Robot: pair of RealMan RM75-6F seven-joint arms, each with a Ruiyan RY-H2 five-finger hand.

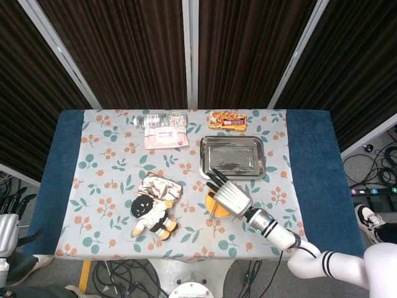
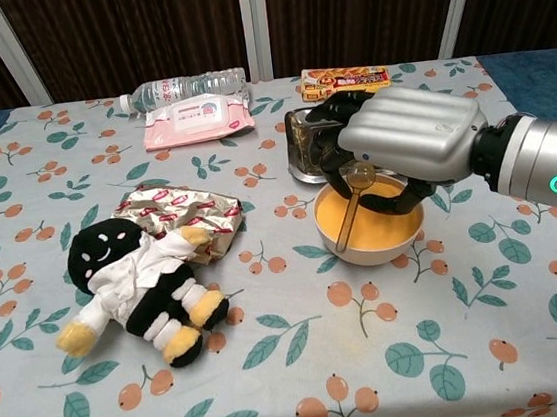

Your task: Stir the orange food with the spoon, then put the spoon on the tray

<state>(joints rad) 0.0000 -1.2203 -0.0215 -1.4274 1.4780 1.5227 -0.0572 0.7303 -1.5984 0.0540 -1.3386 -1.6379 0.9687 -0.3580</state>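
A pale bowl [image 2: 389, 249] of orange food [image 2: 385, 214] stands just in front of the steel tray [image 1: 232, 155]. My right hand [image 2: 404, 140] hovers over the bowl and grips a spoon [image 2: 345, 223]. The spoon slants down and to the left, with its lower end at the bowl's near-left rim. In the head view the right hand [image 1: 229, 195] covers most of the bowl [image 1: 212, 200], and the spoon [image 1: 213, 211] sticks out below it. In the chest view the hand hides most of the tray [image 2: 301, 143]. My left hand [image 1: 6, 228] shows at the bottom-left edge, off the table, fingers apart and holding nothing.
A black-and-white plush doll [image 2: 131, 286] lies on the left beside a foil snack bag [image 2: 187, 215]. At the back lie a pink wipes pack [image 2: 196, 119], a water bottle [image 2: 184, 86] and an orange snack box [image 2: 345, 81].
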